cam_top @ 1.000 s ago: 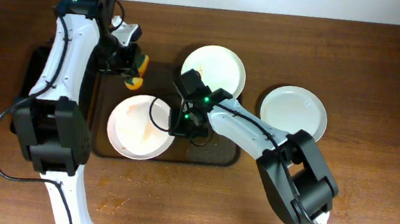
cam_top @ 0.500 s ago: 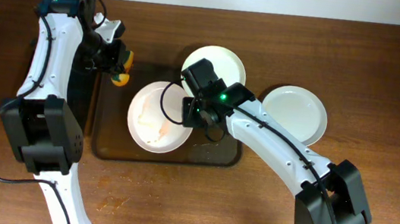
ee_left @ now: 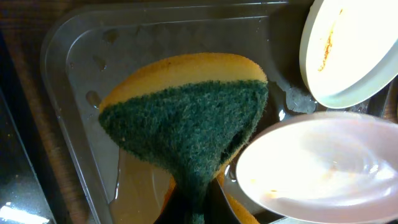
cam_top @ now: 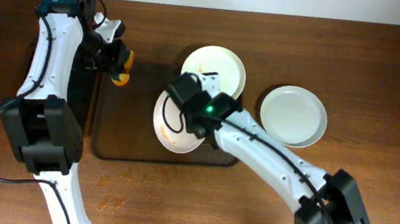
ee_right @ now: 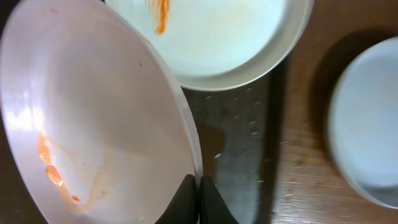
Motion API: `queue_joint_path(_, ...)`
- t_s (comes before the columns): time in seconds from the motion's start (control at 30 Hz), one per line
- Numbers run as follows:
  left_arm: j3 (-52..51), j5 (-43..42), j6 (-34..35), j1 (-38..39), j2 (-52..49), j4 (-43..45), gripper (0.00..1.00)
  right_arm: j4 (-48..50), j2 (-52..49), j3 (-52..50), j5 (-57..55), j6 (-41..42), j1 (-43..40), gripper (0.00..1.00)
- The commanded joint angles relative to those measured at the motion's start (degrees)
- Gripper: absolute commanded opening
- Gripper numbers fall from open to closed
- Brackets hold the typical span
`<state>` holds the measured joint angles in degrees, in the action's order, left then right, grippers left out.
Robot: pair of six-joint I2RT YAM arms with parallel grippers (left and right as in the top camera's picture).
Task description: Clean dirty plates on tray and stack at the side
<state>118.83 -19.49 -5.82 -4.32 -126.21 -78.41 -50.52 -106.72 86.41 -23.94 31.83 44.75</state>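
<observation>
Three plates: we count round white shallow ones.
Tilted plate (cam_top: 171, 131): sauce-smeared, raised over the large dark brown rectangular tray (cam_top: 124, 139).
Right pincer (ee_right: 199, 194): clamped on its rim.
Streaked plate (cam_top: 217, 68): at the tray's far right corner.
Clean plate (cam_top: 293, 116): on the brown wooden bench (cam_top: 388, 74), beside the tray.
Left pincer (ee_left: 193, 211): we see it closed on a yellow sponge (ee_left: 186, 118) with a green scouring face.

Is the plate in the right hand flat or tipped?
Tipped: the round white sauce-streaked plate looks oval from overhead, rim pinched in the right hand.

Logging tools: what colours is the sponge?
The sponge is yellow-orange with a dark green scrub face; left wrist view shows it best.
</observation>
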Motion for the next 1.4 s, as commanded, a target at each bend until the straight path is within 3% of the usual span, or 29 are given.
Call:
queue_joint_path(0.0, 0.90, -0.04, -0.92, 0.02, 0.33, 0.35, 0.00, -0.85, 4.20, 0.79, -16.20, -0.15, 3.78, 0.04)
queue_joint_path(0.57, 0.90, -0.04, -0.92, 0.02, 0.33, 0.35, 0.01, -2.86, 5.99, 0.83, -60.46, -0.13, 16.50, 0.04)
queue_joint_path(0.73, 0.90, -0.04, -0.92, 0.02, 0.33, 0.35, 0.00, -2.86, 5.99, 0.83, -67.10, -0.15, 19.43, 0.04)
queue_joint_path(1.13, 0.90, -0.07, -0.92, 0.02, 0.33, 0.33, 0.01, -2.64, 5.99, 0.83, -65.51, -0.11, 19.74, 0.04)
queue_joint_path(1.37, 0.90, -0.04, -0.92, 0.02, 0.33, 0.35, 0.01, -2.62, 5.99, 0.83, -36.68, 0.13, 15.26, 0.04)
